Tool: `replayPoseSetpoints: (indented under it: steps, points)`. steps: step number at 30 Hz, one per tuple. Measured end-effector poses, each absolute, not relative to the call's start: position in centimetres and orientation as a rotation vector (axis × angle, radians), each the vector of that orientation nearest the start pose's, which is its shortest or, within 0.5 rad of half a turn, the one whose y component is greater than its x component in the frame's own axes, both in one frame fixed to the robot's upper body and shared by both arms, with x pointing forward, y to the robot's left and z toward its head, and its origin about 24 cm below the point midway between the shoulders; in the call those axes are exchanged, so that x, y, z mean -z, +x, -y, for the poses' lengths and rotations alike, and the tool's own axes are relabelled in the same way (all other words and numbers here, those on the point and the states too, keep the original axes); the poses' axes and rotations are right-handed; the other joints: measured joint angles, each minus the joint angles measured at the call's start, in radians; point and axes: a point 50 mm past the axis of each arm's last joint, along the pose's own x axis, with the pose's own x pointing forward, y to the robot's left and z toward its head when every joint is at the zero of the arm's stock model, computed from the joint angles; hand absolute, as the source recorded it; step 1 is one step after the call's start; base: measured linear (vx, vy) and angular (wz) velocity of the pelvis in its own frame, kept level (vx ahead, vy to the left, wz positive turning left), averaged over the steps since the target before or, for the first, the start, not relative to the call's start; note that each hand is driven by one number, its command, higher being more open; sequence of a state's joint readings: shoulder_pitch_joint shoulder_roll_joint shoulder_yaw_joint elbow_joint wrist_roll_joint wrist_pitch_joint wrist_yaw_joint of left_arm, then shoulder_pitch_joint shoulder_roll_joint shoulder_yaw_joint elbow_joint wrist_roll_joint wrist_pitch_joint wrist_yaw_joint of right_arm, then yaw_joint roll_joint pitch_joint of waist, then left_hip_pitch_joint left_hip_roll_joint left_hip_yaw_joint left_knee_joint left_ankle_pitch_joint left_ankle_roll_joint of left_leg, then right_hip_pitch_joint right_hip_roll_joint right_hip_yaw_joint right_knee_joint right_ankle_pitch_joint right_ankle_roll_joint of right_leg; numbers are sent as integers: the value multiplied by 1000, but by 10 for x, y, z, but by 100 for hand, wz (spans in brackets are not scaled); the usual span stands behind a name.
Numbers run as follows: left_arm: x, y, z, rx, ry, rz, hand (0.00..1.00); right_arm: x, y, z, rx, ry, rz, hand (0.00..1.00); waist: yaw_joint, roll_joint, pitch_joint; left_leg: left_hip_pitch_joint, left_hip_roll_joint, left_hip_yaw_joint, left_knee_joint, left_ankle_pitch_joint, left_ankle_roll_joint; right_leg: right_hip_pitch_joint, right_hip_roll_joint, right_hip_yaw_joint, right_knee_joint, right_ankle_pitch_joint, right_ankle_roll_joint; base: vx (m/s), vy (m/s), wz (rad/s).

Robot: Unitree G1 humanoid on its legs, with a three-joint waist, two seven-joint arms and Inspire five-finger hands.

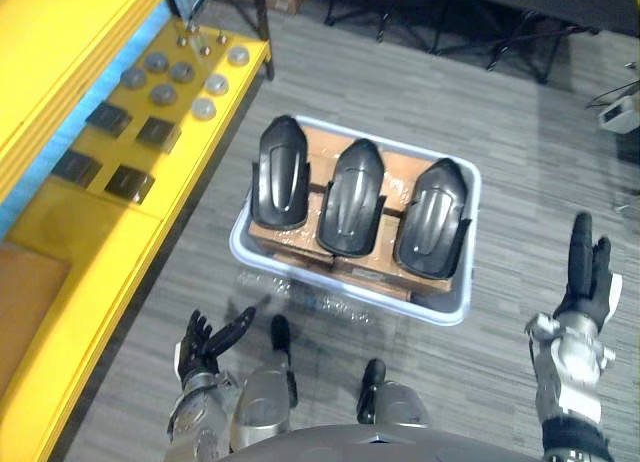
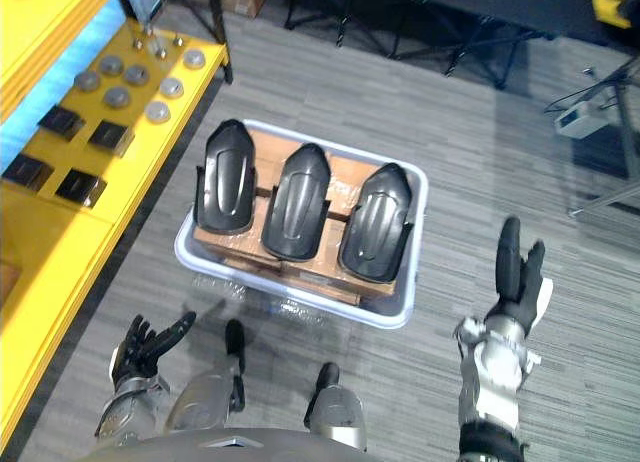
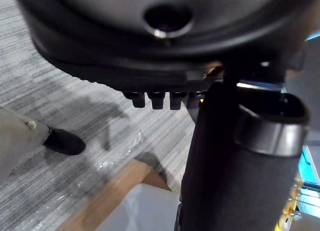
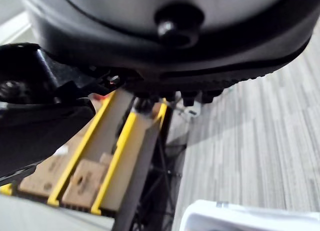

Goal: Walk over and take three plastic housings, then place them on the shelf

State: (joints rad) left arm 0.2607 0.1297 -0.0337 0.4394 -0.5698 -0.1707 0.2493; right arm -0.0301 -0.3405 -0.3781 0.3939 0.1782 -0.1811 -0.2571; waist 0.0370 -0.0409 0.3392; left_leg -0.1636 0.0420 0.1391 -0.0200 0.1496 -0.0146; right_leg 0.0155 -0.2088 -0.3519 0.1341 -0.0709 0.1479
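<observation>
Three black plastic housings lie side by side on cardboard in a pale grey bin [image 1: 455,307] on the floor: a left housing [image 1: 282,172], a middle housing [image 1: 352,196] and a right housing [image 1: 434,214]. My left hand [image 1: 205,344] hangs low at the bin's near left, fingers spread and holding nothing. My right hand [image 1: 590,277] is raised to the right of the bin, fingers straight and pointing up, also with nothing in it. Both hands are apart from the bin.
A yellow shelf [image 1: 120,242] runs along the left, carrying several grey discs [image 1: 182,72] and dark square parts [image 1: 130,182]. Dark stand legs [image 1: 500,42] cross the floor beyond the bin. Grey floor lies open to the right.
</observation>
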Motion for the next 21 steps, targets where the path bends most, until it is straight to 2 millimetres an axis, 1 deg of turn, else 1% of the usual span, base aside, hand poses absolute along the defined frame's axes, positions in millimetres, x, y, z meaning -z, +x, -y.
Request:
replayPoseSetpoints:
  steps: [1, 3, 4, 5, 7, 10, 11, 13, 17, 21]
  points:
    - [90, 145, -208, -507, -346, -538, 100, -28, 226, 329, 691, -155, -54, 100, 3, 6, 9, -3, 0, -6, 4, -2, 1, -1, 0, 0, 6, 4, -1, 14, 41, 21]
    - [90, 146, -203, -473, -356, -542, 100, -41, 246, 329, 655, -247, -53, 100, 26, 20, 39, -5, -2, -20, 8, -6, 3, -5, -3, 1, 29, 6, -2, 0, 39, 20]
    - [91, 146, -202, -465, -355, -545, 100, -44, 251, 329, 649, -273, -57, 100, 30, 23, 43, -9, -4, -26, 11, -7, 4, -6, -5, 1, 32, 6, -2, -8, 28, 18]
    - [91, 147, -199, -450, -356, -546, 100, -51, 260, 331, 635, -325, -56, 100, 42, 31, 56, -12, -5, -31, 15, -8, 6, -10, -7, 1, 43, 6, -2, -18, 27, 15]
    - [91, 147, -198, -435, -359, -548, 100, -66, 271, 334, 611, -425, -49, 100, 44, 45, 78, -24, -13, -43, 18, -11, 10, -21, -15, 1, 59, 6, -2, -26, 34, 17]
    - [92, 146, -200, -432, -361, -549, 100, -79, 283, 341, 600, -540, -79, 100, 44, 50, 96, -39, -26, -50, 17, -10, 13, -34, -27, 1, 62, 6, -2, -14, 32, 8]
    - [92, 146, -200, -431, -362, -549, 100, -79, 283, 342, 600, -551, -84, 100, 45, 51, 99, -39, -27, -50, 17, -10, 13, -34, -28, 1, 62, 6, -2, 1, 10, 6]
    - [92, 146, -198, -419, -372, -553, 100, -80, 283, 349, 609, -630, -133, 100, 44, 59, 108, -39, -33, -55, 17, -10, 14, -37, -35, 1, 75, 6, -2, -1, 9, 7]
    - [92, 146, -200, -414, -376, -551, 100, -76, 281, 352, 635, -707, -193, 100, 42, 57, 109, -41, -34, -54, 17, -9, 16, -42, -36, 3, 77, 5, -3, 4, -19, -1]
    - [91, 147, -198, -395, -385, -545, 100, -81, 276, 361, 715, -764, -209, 100, 36, 56, 112, -59, -33, -46, 14, -4, 18, -65, -36, 17, 77, -1, -11, -1, -37, -6]
